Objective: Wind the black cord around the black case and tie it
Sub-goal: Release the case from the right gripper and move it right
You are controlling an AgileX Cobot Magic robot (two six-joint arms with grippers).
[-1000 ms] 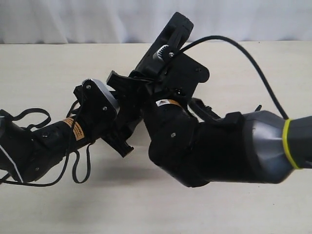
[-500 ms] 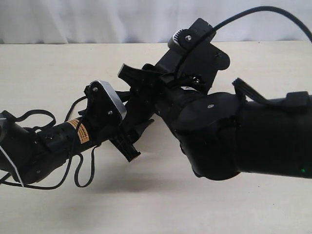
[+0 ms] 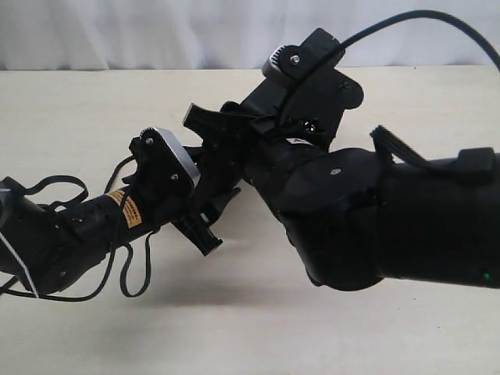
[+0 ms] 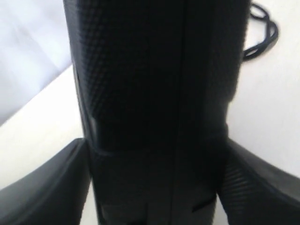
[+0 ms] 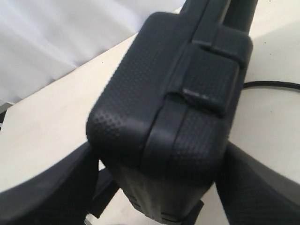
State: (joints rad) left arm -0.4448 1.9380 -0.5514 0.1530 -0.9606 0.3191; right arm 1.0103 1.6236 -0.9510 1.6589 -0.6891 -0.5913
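**Both grippers clamp the one case**

Since half a second ago we see only a slight shift of both grippers. They each hold the black case (image 3: pixel 220 144) tight between their fingers, raised above the beige table (image 3: pixel 250 336). One black cord (image 3: pixel 125 273) loops slack behind the left fingers. A white curtain (image 3: pixel 117 31) hangs beyond.

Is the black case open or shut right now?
Shut: the black case shows both halves meeting at the seam, latch lying across it.
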